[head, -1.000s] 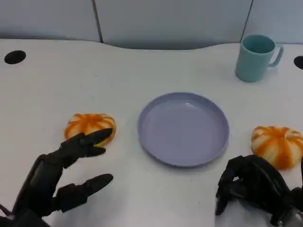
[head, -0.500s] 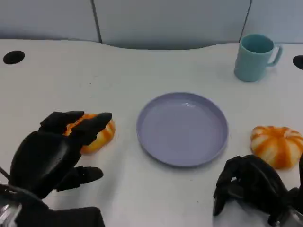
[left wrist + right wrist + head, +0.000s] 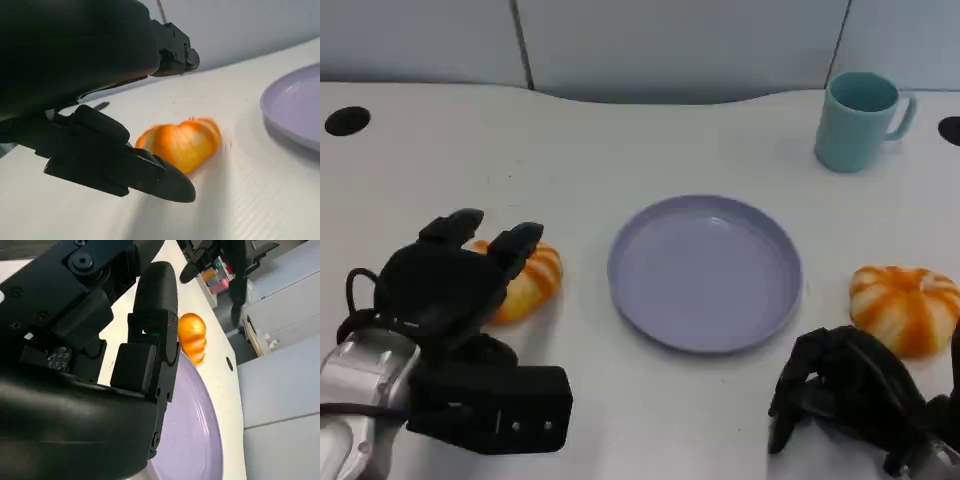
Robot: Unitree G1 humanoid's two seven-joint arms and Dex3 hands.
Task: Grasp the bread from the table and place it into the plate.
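Reaching over the bread (image 3: 525, 283), which lies on the table (image 3: 620, 140) just left of the plate (image 3: 705, 272), the left hand (image 3: 450, 285) is spread, unclosed, and should be lowered squarely before the fingers are closed.

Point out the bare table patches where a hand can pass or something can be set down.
Bare: the wide stretch of table behind the plate, left of the teal mug; also the strip between plate and right bread. Crowded: the near-left, where the left hand covers the left bread.
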